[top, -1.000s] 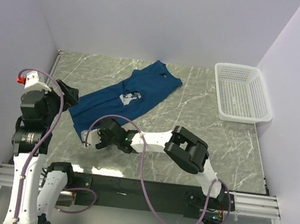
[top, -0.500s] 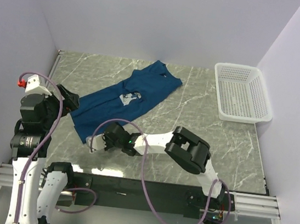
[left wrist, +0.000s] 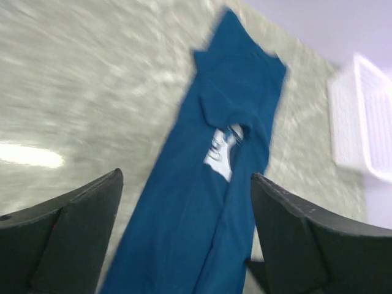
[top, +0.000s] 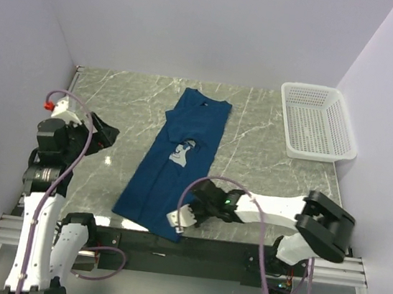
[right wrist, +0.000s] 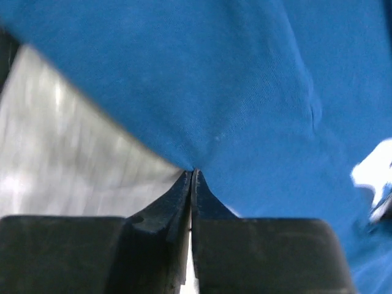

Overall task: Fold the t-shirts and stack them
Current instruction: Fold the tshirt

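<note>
The dark blue t-shirt (top: 172, 165) lies as a long narrow strip from the back middle of the table to its near edge, its white print (top: 181, 151) facing up. My right gripper (top: 181, 220) is shut on the shirt's near hem at the table's front edge. In the right wrist view the jaws meet on a pinch of blue fabric (right wrist: 193, 170). My left gripper (top: 104, 135) hangs open to the left of the shirt, touching nothing. In the left wrist view the t-shirt (left wrist: 202, 202) runs between its spread fingers (left wrist: 79, 226), well below them.
A white mesh basket (top: 318, 123) stands at the back right, also at the right edge of the left wrist view as a blurred white basket (left wrist: 367, 122). Grey marble table (top: 267, 163) shows on both sides of the shirt. Lilac walls close in the left, back and right.
The right gripper closed on the shirt's hem and dragged it right and toward the near edge. The shirt swung from a diagonal lie to a straight strip. The left gripper shifted slightly right.
</note>
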Tool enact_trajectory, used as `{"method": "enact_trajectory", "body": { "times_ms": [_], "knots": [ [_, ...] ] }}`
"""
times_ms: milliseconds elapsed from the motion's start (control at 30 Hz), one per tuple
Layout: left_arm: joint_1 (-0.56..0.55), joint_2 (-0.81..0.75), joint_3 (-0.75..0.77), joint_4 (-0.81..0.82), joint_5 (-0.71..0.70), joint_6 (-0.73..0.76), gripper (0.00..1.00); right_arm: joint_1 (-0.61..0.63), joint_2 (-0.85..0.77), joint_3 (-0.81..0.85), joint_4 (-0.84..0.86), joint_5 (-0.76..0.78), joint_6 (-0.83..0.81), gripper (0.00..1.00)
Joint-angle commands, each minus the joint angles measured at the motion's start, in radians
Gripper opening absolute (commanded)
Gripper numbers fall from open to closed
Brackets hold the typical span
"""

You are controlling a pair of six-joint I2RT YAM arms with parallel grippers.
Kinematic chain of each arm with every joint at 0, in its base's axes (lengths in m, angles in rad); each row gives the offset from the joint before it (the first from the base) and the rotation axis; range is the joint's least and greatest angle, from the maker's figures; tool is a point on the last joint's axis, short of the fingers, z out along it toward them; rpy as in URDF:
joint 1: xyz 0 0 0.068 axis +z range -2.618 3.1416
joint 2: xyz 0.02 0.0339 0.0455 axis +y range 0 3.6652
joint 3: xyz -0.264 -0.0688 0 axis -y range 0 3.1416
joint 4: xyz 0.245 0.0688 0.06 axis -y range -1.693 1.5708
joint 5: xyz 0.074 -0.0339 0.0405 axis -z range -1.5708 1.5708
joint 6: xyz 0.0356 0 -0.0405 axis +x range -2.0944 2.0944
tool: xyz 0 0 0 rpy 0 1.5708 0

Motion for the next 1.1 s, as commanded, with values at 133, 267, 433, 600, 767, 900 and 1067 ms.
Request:
{"method": "enact_trajectory", "body": {
  "times_ms": [133, 267, 433, 600, 767, 900, 1067],
  "knots": [
    [-0.046, 0.261, -0.101, 0.267, 0.297, -0.109, 0.84, -0.253, -0.281, -0.147, -0.306, -0.029, -0.152, 0.58],
    [-0.283, 0.692, 0.110, 0.322, 0.113, -0.091, 0.83, -0.457, -0.450, -0.064, -0.451, -0.095, -0.129, 0.80],
    [-0.360, 1.118, 0.417, 0.220, -0.093, -0.063, 0.77, -0.581, -0.542, 0.068, -0.385, -0.180, 0.190, 0.85],
    [-0.377, 1.426, 0.751, 0.083, -0.182, -0.014, 0.70, -0.686, -0.656, 0.140, -0.339, -0.329, 0.478, 0.89],
    [-0.382, 1.549, 0.917, -0.013, -0.172, 0.058, 0.68, -0.739, -0.708, 0.145, -0.322, -0.414, 0.583, 0.89],
    [-0.383, 1.634, 0.971, -0.058, 0.020, 0.119, 0.56, -0.793, -0.719, 0.123, -0.279, -0.460, 0.620, 0.89],
    [-0.383, 1.691, 0.950, -0.063, 0.102, 0.150, 0.48, -0.877, -0.735, 0.106, -0.262, -0.512, 0.639, 0.89]
  ]
}}
